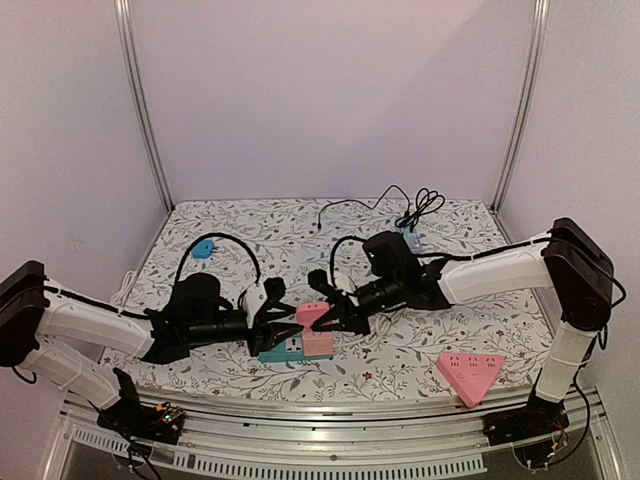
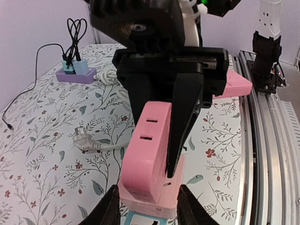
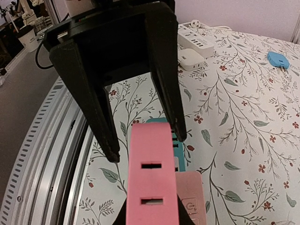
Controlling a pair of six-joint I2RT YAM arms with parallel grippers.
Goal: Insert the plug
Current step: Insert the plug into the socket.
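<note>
We see the right claw (image 1: 325,318) clamped shut on the pink block-shaped plug adapter (image 2: 150,140), which is in the air above the pink rectangular socket strip (image 1: 318,345) near the front middle of the floral-cloth counter (image 1: 400,360). The left claw (image 2: 145,208) has its fingers partly apart on either side of the adapter's end. We cannot tell whether they press on it. A teal socket strip (image 1: 275,352) lies just beside the pink one. A pink triangular socket block (image 1: 468,372) lies well apart to the right.
</note>
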